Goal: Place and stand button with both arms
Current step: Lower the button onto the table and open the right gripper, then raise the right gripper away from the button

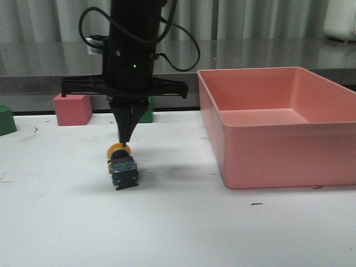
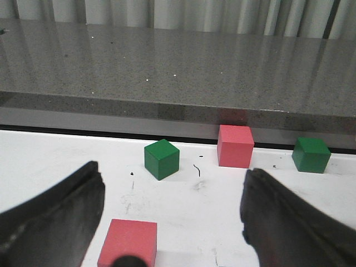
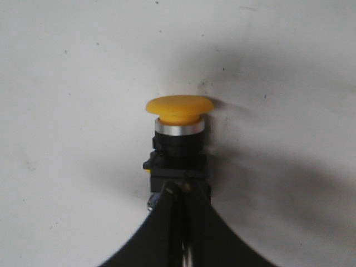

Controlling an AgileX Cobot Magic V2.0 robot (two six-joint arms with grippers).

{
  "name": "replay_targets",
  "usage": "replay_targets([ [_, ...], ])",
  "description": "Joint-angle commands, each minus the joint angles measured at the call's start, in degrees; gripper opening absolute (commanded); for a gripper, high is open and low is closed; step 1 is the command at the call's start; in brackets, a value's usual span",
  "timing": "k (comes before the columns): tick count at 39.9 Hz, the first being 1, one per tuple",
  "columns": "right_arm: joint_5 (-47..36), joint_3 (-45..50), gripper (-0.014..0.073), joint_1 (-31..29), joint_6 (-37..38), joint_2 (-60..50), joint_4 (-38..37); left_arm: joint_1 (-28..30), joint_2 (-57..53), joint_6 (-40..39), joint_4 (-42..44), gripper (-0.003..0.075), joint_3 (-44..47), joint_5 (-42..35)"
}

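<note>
The button [image 1: 122, 165] lies on its side on the white table, yellow cap toward the back, grey base toward the front. In the right wrist view the button [image 3: 179, 133] shows its yellow cap, silver collar and black body. My right gripper [image 1: 126, 139] hangs straight down over it, fingers shut together, tips at the cap's upper edge. In the right wrist view the gripper [image 3: 179, 192] overlaps the black body and hides the base. It grips nothing. My left gripper [image 2: 172, 222] is open and empty, out of the front view, high over the table near a pink cube [image 2: 129, 242].
A large pink bin [image 1: 278, 161] stands to the right of the button. A pink cube [image 1: 72, 109] and green cubes [image 1: 5, 119] sit along the table's back edge. The left wrist view shows a green cube [image 2: 161, 159], a pink cube [image 2: 235, 146] and another green cube [image 2: 311, 154].
</note>
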Motion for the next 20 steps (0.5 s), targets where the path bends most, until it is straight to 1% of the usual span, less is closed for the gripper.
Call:
replay_targets([
  [1, 2.2, -4.6, -0.0072, -0.1, -0.3, -4.7, -0.3, 0.0, 0.7, -0.6, -0.4, 0.0491, -2.2, -4.7],
  [5, 6.8, -8.1, -0.0071, -0.1, -1.2, -4.8, -0.2, 0.0, 0.7, -0.6, -0.4, 0.0491, -2.2, -4.7],
  [8, 10.7, -10.8, -0.0071, -0.2, -4.0, -4.9, 0.3, 0.0, 0.7, -0.6, -0.4, 0.0491, -2.2, -4.7],
  [10, 10.7, -11.2, -0.0071, -0.3, -6.0, -5.8, 1.9, 0.0, 0.7, -0.6, -0.4, 0.0491, -2.2, -4.7],
  [14, 10.7, -11.2, -0.0071, -0.8, -7.7, -7.8, 6.0, 0.0, 0.7, -0.6, -0.4, 0.0491, -2.2, -4.6],
  [20, 10.7, -10.9, -0.0071, -1.8, -11.1, -11.7, 6.2, 0.0, 0.7, -0.6, -0.4, 0.0491, -2.2, -4.6],
])
